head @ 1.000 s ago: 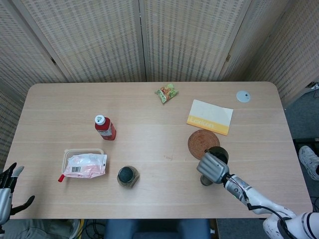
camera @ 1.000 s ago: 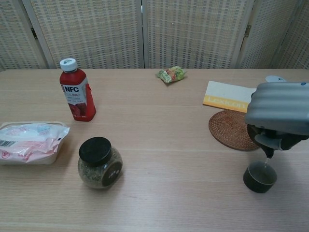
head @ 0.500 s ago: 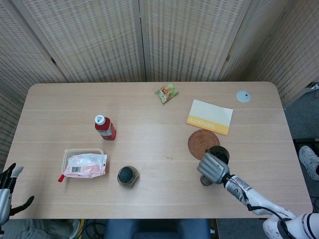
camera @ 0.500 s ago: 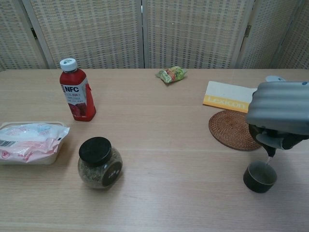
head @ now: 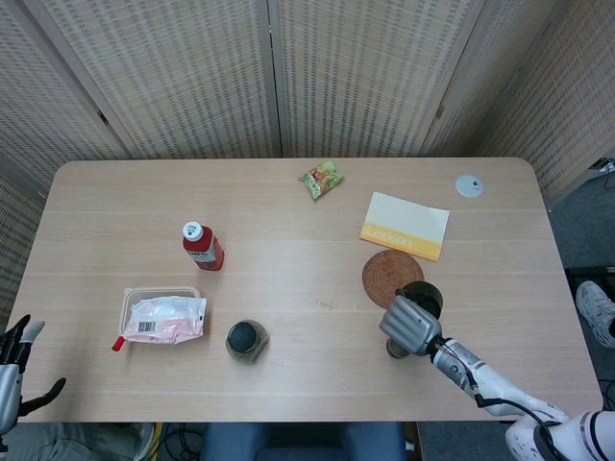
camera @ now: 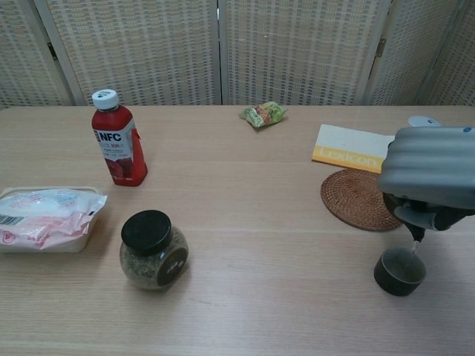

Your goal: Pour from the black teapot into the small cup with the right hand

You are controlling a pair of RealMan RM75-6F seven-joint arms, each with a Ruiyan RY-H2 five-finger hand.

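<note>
My right hand (head: 410,324) (camera: 430,165) grips the black teapot (head: 421,297) (camera: 423,217), held tilted above the table near its front right. Most of the pot is hidden behind the hand in the chest view; only its dark underside and spout show. The spout points down over the small dark cup (camera: 399,271), and a thin stream runs into it. In the head view the small dark cup (head: 395,349) is mostly covered by the hand. My left hand (head: 13,370) hangs off the table's front left corner, fingers spread and empty.
A round woven coaster (head: 392,277) (camera: 358,199) lies just behind the teapot, with a yellow-edged booklet (head: 405,225) beyond it. A black-lidded jar (camera: 153,249), a red NFC bottle (camera: 118,147), a tray with a pink packet (camera: 46,218), a snack bag (camera: 263,113) and a small white disc (head: 468,185) are also on the table.
Almost nothing has moved. My right hand keeps the teapot tilted over the cup, and the left hand has stayed where it was at the frame's edge.
</note>
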